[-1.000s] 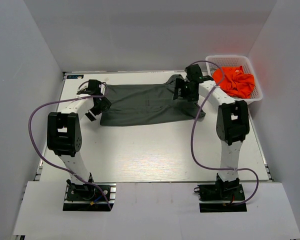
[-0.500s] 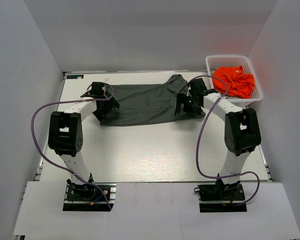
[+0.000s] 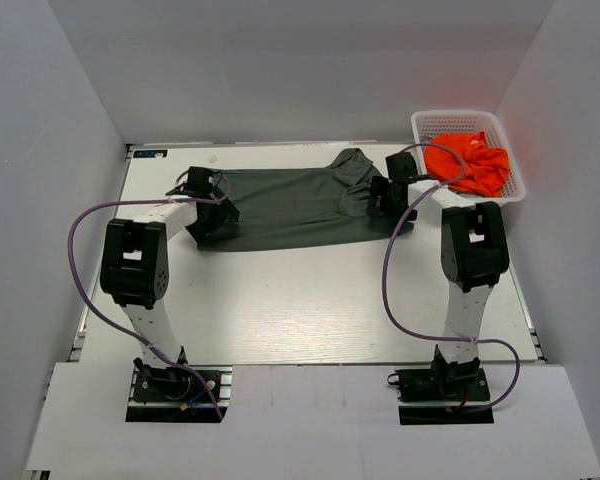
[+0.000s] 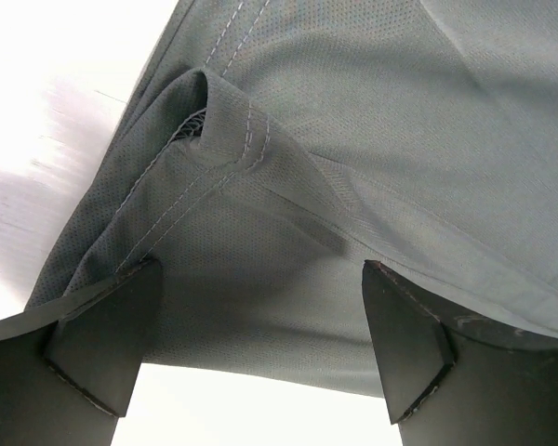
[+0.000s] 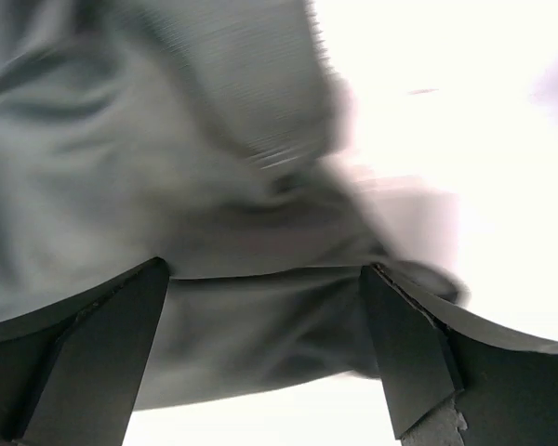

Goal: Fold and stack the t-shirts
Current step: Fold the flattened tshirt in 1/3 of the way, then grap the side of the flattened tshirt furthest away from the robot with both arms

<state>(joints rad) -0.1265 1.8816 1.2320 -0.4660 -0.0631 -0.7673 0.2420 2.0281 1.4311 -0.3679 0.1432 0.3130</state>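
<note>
At 12 o'clock on the bench [image 3: 310, 300], the grey shirt [image 3: 290, 205] lies flat, left pincer [image 4: 260, 344] over its 9 o'clock edge, right pincer [image 5: 265, 344] at 3, both spread and empty, apparently poised to pinch and fold toward open bench at 6; the orange shirt [image 3: 470, 165] sits in the basket [image 3: 435, 120] at 2.

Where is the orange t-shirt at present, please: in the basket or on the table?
In the basket: the orange t-shirt lies crumpled inside its white walls.
</note>
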